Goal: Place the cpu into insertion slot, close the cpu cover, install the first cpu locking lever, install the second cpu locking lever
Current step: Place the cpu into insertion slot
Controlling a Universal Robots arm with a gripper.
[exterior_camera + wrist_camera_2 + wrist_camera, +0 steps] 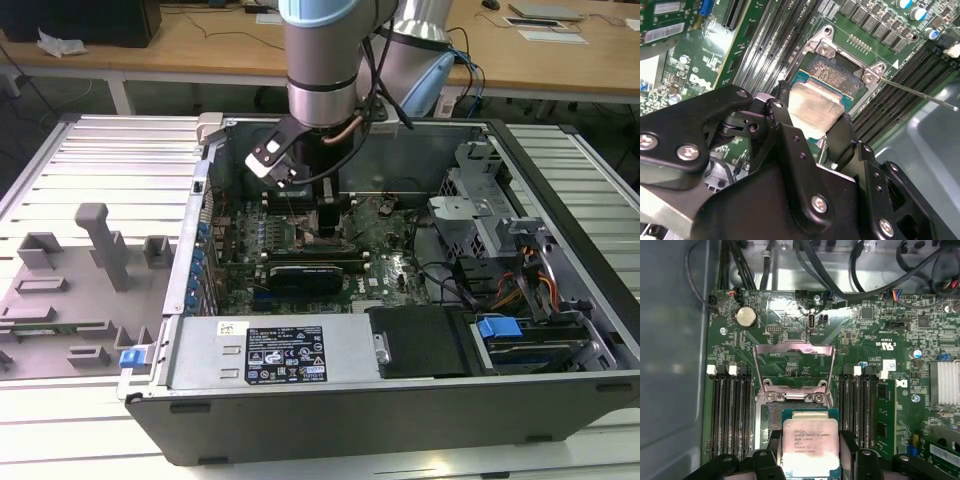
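I see cpu [807, 447] [812, 107]: silver-grey square lid, green edge, printed lines on top. My pincer [807, 462] [810, 131] clenched on its two side edges, holding it over insertion slot [834, 71]; contact field part-uncovered. Touching or not, can't tell. cpu cover [792, 365] swung up, open. Memory slots [730, 410] flank socket, tight beside pincer. Lever rod [920, 93] sticks out sideways.

The cpu [810, 445] sits between the fingers of the hand [810, 463], just above the insertion slot [834, 72]. The cpu cover [792, 349] stands raised beside the slot, and memory slots [732, 410] flank it on both sides.
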